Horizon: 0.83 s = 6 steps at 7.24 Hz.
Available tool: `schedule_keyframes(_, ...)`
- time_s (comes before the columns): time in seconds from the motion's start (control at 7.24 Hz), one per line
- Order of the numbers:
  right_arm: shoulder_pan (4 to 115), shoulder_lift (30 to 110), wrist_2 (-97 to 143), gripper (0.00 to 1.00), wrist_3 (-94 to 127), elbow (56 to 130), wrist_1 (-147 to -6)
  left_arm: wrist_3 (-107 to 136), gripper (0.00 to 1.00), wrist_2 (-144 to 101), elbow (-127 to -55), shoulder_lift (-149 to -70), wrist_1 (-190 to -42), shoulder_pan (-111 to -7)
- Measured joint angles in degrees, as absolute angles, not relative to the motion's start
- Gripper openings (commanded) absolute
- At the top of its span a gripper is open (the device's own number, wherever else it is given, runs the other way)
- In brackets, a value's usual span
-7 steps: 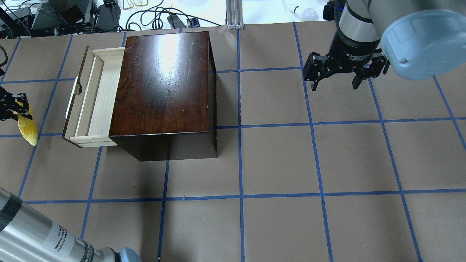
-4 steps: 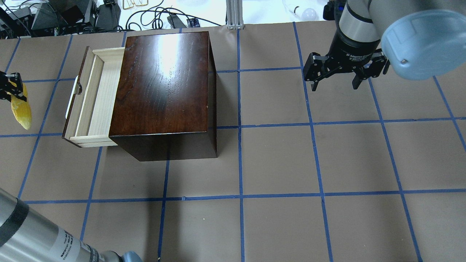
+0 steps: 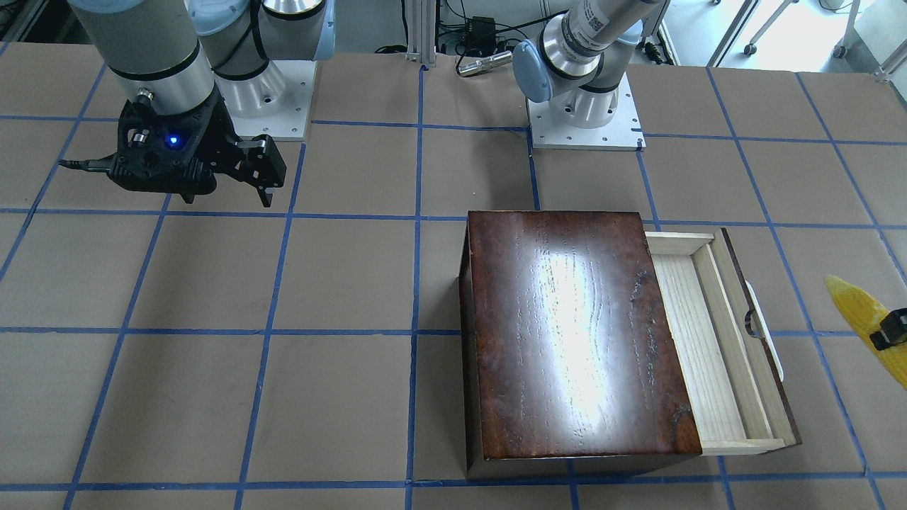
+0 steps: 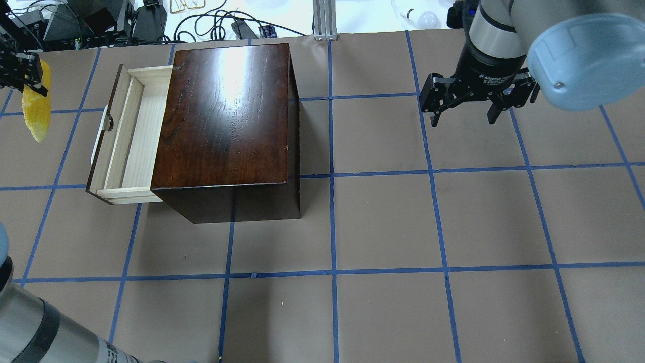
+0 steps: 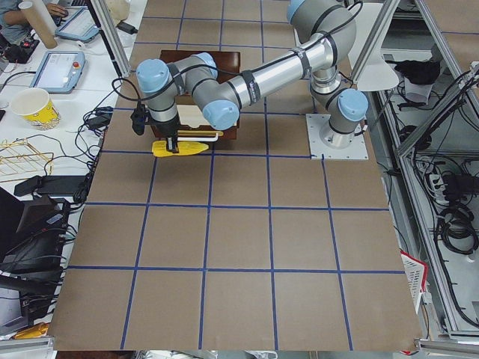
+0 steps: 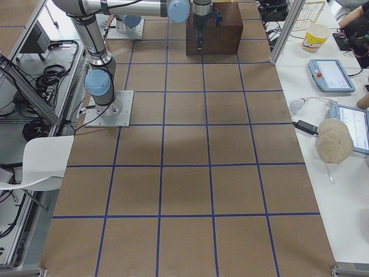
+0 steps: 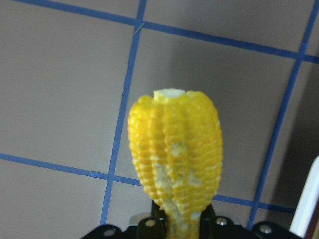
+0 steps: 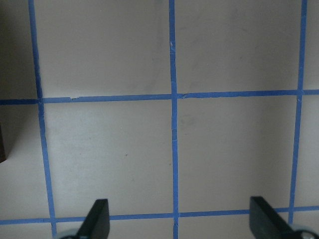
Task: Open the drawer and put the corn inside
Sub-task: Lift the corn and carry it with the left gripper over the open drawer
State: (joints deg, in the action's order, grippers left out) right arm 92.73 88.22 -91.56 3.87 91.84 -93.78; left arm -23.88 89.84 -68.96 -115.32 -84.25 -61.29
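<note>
The dark-brown box [image 4: 227, 116] stands left of centre with its pale-wood drawer [image 4: 128, 136] pulled open toward the left, its white loop handle [image 4: 103, 128] facing outward. The drawer [image 3: 716, 340] is empty inside. My left gripper [image 4: 20, 75] is shut on the yellow corn [image 4: 36, 108] and holds it in the air, to the left of the drawer and apart from it. The corn also shows in the front view [image 3: 868, 322], the left side view [image 5: 179, 148] and the left wrist view [image 7: 174, 159]. My right gripper [image 4: 463, 118] is open and empty, far right of the box.
The table is brown paper with a blue tape grid [image 4: 332, 272]. Cables and equipment [image 4: 101, 20] lie beyond the far edge. The right arm's elbow [image 4: 579, 60] hangs over the far right corner.
My left gripper has carried the corn away from the robot, toward the table's far edge, and higher off the table. The right arm and the drawer have not moved.
</note>
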Motion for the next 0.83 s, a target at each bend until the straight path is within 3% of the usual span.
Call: schedule_keyframes(0.83,92.7,88.2,-91.5,1.00,3.9,91.8,-93.8,-23.4,0.05,89.6,-70.6,-112.9,-89.0,-73.4)
